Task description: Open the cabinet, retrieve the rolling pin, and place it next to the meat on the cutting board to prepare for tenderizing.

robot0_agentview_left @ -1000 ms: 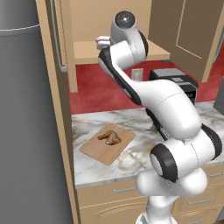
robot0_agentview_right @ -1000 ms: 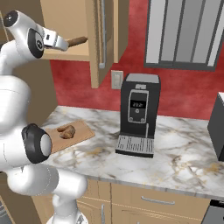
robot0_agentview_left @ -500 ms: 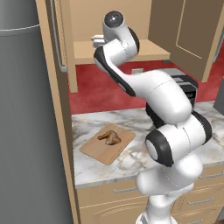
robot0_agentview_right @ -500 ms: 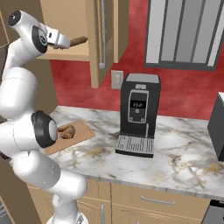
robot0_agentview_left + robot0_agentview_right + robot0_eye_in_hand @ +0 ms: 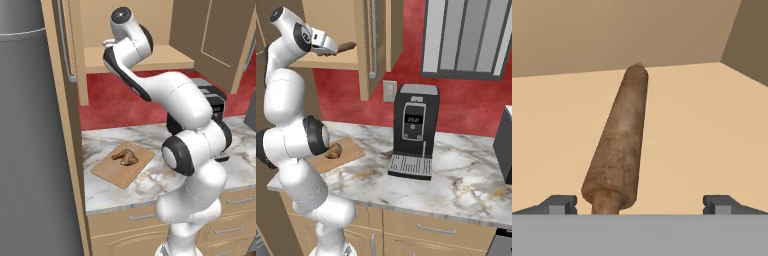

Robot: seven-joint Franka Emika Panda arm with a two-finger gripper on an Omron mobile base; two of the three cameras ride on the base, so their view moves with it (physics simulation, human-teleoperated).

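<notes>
Open claw (image 5: 640,205) – rolling pin (image 5: 619,147) between

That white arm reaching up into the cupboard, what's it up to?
The arm has its tool inside the open cabinet, wide open around the near end of a rolling pin lying on the shelf, not gripping it yet. Down on the counter, the meat sits on the cutting board, where the pin is meant to go.
</notes>
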